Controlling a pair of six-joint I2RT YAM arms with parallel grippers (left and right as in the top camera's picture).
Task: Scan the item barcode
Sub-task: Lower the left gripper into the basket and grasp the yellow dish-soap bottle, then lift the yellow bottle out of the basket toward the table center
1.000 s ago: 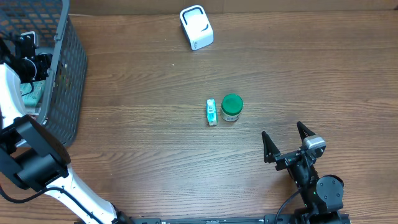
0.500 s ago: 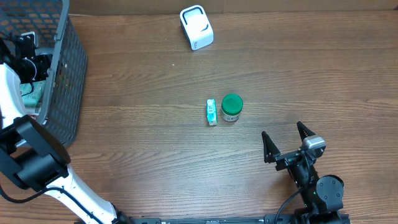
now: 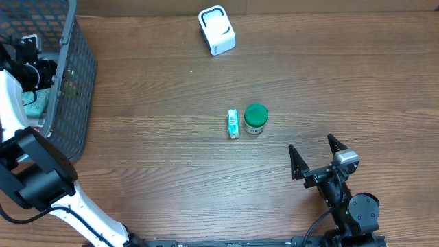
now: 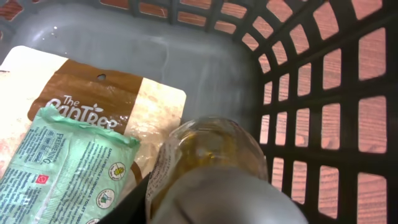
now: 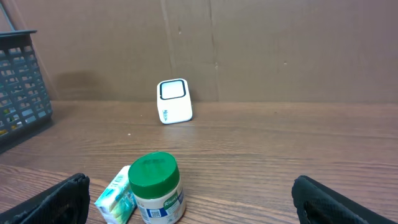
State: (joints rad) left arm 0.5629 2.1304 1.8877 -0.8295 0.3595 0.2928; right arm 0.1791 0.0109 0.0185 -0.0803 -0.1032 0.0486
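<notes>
The left hand (image 3: 33, 67) is inside the grey basket (image 4: 311, 93), close against a glass jar (image 4: 208, 155), its grip impossible to tell, while the right hand (image 3: 310, 142) gapes wide above the worktop (image 3: 158, 171).

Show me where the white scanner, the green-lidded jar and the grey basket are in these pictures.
white scanner (image 3: 217, 30), overhead view, on its top face.
green-lidded jar (image 3: 256, 115), overhead view, on the green lid.
grey basket (image 3: 77, 82), overhead view, on its mesh side wall.
</notes>
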